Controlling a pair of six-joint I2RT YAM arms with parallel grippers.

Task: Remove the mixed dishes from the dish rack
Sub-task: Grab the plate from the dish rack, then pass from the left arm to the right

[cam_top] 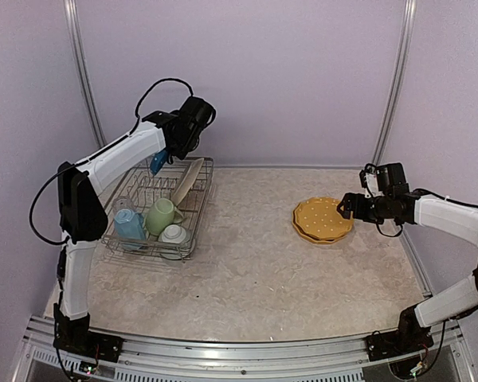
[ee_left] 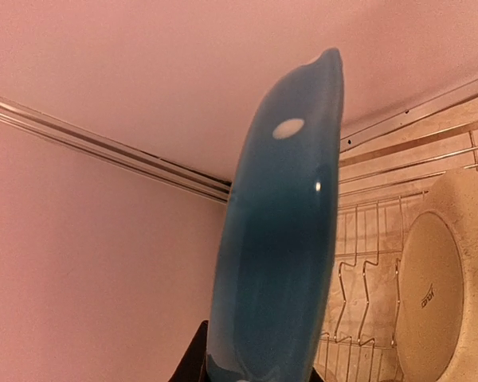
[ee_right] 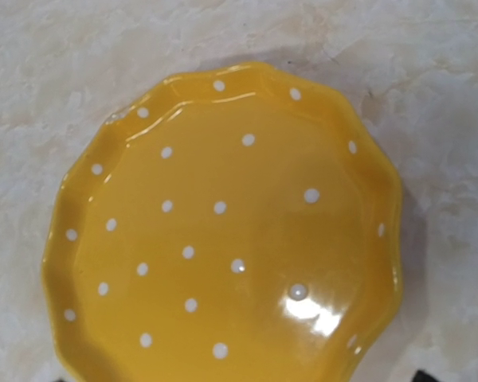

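My left gripper [cam_top: 162,157] is shut on the rim of a blue dotted plate [cam_top: 157,164], holding it on edge above the back of the dish rack [cam_top: 201,193]. In the left wrist view the blue plate [ee_left: 279,239] fills the middle, with a dark finger [ee_left: 193,364] beside its lower rim. A cream plate [cam_top: 187,181] leans in the rack. A light green mug [cam_top: 161,215], a light blue cup [cam_top: 130,225] and a small white cup [cam_top: 174,233] sit at the rack's front. Yellow white-dotted scalloped plates [cam_top: 323,220] lie stacked on the table. My right gripper [cam_top: 344,206] hovers open at their right edge, holding nothing.
The cream plate [ee_left: 446,278] and rack wires [ee_left: 366,278] show to the right of the blue plate. The right wrist view looks straight down on the yellow plate [ee_right: 223,231] and the marbled tabletop [ee_right: 48,72]. Pale walls close in behind and on both sides.
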